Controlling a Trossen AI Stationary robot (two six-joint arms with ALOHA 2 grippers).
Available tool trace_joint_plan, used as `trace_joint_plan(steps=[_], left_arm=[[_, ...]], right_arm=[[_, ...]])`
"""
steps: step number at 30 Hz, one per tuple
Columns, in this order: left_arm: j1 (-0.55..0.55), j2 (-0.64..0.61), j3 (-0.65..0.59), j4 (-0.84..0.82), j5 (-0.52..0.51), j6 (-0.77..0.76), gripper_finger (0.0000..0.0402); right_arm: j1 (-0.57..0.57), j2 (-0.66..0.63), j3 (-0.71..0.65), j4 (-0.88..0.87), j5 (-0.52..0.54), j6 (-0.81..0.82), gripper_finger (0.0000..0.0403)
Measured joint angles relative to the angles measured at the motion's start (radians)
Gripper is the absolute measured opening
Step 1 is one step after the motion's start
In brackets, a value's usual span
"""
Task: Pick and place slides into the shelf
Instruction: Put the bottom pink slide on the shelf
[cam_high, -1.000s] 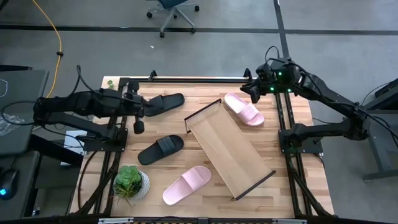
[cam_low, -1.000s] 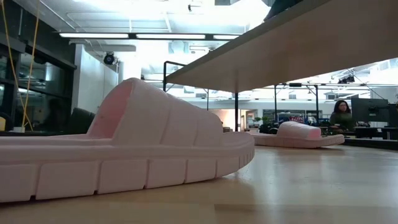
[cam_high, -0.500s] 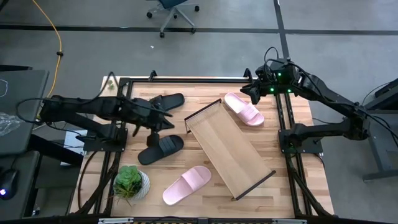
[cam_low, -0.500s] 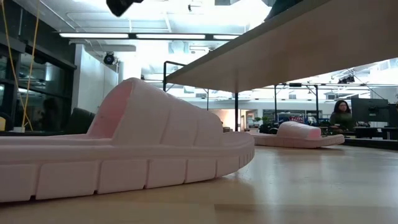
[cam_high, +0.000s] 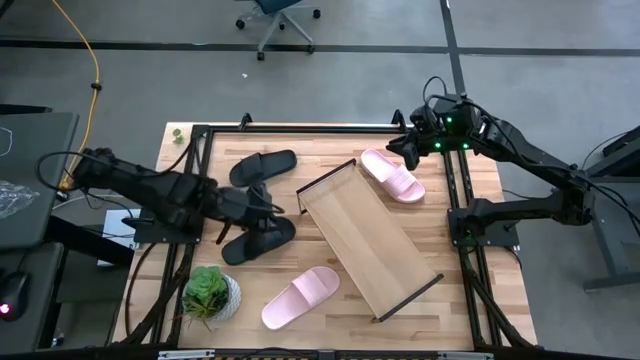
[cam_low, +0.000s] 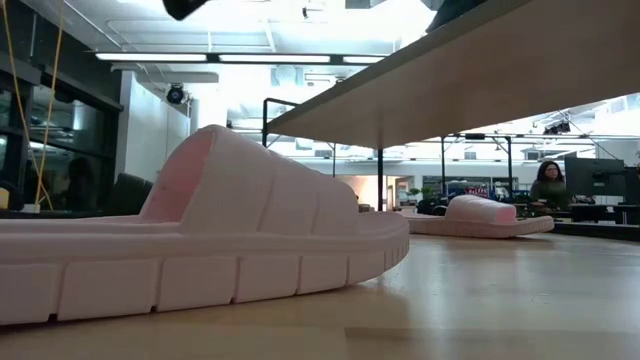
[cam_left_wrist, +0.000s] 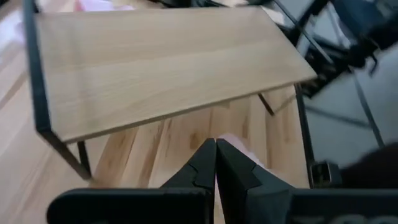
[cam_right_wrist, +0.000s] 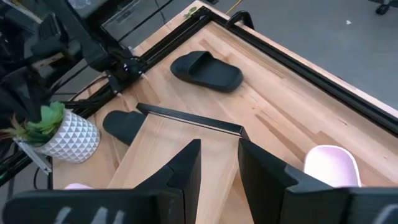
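Note:
Two black slides lie soles down on the table, one at the far left (cam_high: 262, 165) and one nearer (cam_high: 258, 238). One pink slide (cam_high: 392, 173) lies far right and another (cam_high: 300, 296) near the front. The shelf (cam_high: 368, 240) stands slantwise mid-table on thin dark legs. My left gripper (cam_high: 272, 208) (cam_left_wrist: 216, 149) is shut, holds nothing, and hovers over the nearer black slide, pointing toward the near pink slide. My right gripper (cam_high: 398, 152) (cam_right_wrist: 219, 155) hangs open above the table's far right, beside the far pink slide.
A potted green plant (cam_high: 212, 293) stands at the near left corner. A dark metal frame (cam_high: 300, 128) runs along the table's edges. Bare tabletop lies between the shelf and the left-hand slides. A person (cam_low: 548, 185) sits far off in the room beyond the table.
My left gripper has swung from the far left edge toward the table's right and near side, sinking a little and rolling about its own line. It now hangs over the nearer black slide and has stayed shut. The slides and the shelf have not moved.

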Motion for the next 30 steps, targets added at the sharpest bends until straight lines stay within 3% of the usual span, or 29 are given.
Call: trace_joint_plan(steps=[7, 14, 22, 30], left_arm=[[-0.157, 0.013, 0.001, 0.001, -0.246, -0.201, 0.0000], [-0.290, 0.141, 0.000, -0.061, -0.385, -0.438, 0.0001], [-0.335, 0.309, 0.000, 0.020, -0.416, -0.690, 0.0001], [-0.332, 0.427, 0.000, 0.211, -0.351, -0.595, 0.0001]], right_arm=[[0.000, 0.000, 0.000, -0.002, -0.058, -0.024, 0.0098], [0.000, 0.000, 0.000, -0.002, -0.079, -0.066, 0.0098], [0.000, -0.001, 0.000, -0.010, -0.171, -0.069, 0.0098], [0.000, -0.001, 0.000, -0.034, -0.180, -0.080, 0.0098]])
